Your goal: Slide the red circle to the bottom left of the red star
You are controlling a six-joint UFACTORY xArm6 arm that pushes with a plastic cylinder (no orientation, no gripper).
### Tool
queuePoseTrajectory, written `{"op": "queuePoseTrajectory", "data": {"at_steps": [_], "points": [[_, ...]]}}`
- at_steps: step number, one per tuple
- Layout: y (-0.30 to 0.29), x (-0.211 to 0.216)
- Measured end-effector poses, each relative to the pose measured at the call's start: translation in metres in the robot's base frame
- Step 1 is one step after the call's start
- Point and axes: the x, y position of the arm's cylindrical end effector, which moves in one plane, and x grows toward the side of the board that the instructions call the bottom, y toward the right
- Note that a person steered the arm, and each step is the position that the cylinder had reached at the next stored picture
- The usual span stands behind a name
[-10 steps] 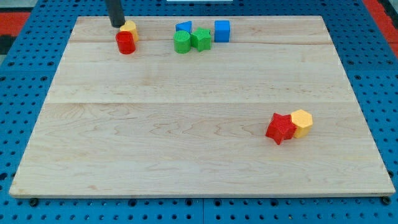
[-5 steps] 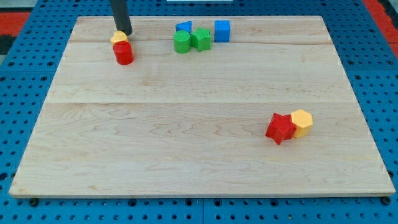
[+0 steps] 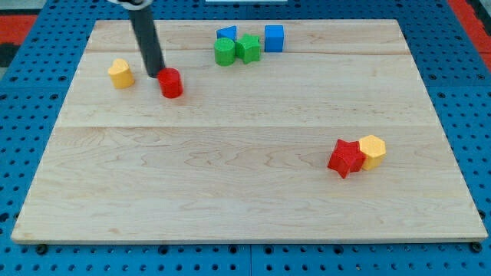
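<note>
Standing upright on the pale wooden surface [image 3: 230, 176], the small red cylindrical circle block [image 3: 171, 82] is showing a flat round top and glossy sides; its axis is running vertically, and being round it is pointing no particular way. It is sitting in the upper left part of the surface, well apart from the red star-shaped block [image 3: 345, 158], which is lying toward the view's lower right and touching a yellow hexagonal block [image 3: 372, 150]. The dark rod is carrying no hand, so nothing is opening or closing; my tip [image 3: 156, 73] is resting against the circle's upper-left side. A second yellow block [image 3: 120, 73] is sitting near, to the view's left. Near the top edge, two green blocks [image 3: 235, 50] and two blue blocks [image 3: 261, 35] are clustering. A blue perforated panel [image 3: 31, 153] is surrounding the surface.
</note>
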Motion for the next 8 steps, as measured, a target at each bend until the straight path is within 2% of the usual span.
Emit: {"op": "queuePoseTrajectory", "data": {"at_steps": [1, 2, 3, 6, 8], "points": [[0.01, 0.033], [0.036, 0.042], [0.038, 0.06], [0.115, 0.142], [0.095, 0.155]]}}
